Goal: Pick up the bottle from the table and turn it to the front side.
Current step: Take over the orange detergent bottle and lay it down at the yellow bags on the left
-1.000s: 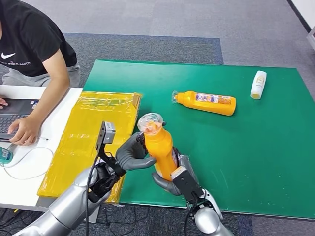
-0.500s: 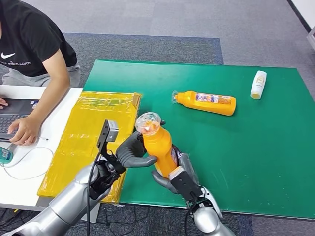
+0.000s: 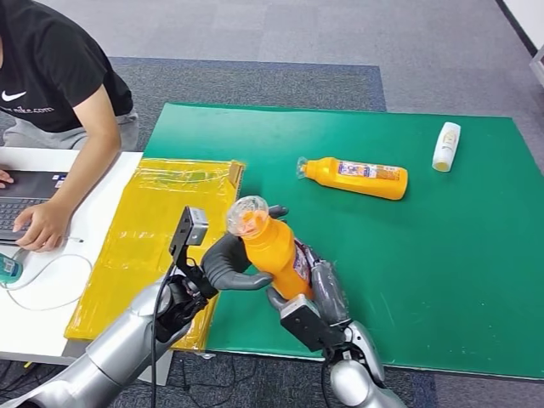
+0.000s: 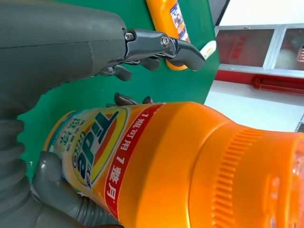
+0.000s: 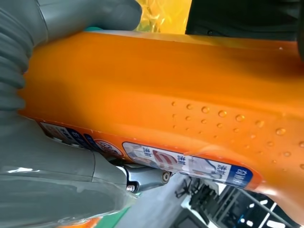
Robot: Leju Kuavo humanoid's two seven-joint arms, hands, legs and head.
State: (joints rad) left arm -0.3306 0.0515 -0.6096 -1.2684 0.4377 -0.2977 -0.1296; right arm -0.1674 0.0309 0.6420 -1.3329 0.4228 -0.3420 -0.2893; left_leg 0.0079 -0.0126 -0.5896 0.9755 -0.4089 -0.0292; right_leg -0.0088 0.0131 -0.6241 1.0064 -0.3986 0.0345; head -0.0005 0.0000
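Head view shows the orange bottle (image 3: 273,251) lifted above the near edge of the green table (image 3: 416,280), tilted with its clear cap toward the yellow sheet (image 3: 150,229). The right hand (image 3: 308,302) grips its lower body from beneath, fingers wrapped round the base, while the left hand (image 3: 231,263) stays open, its thumb beside the mid-body, its other fingers reaching round behind. From the left wrist the brand label (image 4: 95,142) faces the camera and the far fingers (image 4: 168,47) stand off the plastic. From the right wrist, the side is smooth but for raised moulded dots, so I judge it slippery and, at this bulk, fairly heavy if full; the rigid waist just beside the label looks the safest hold for turning. A second orange bottle (image 3: 356,177) lies on its side mid-table, a small white bottle (image 3: 445,146) near the far right corner, both well apart. A person's arm (image 3: 61,200) rests at a laptop (image 3: 22,200) beyond the sheet, clear of the turn.
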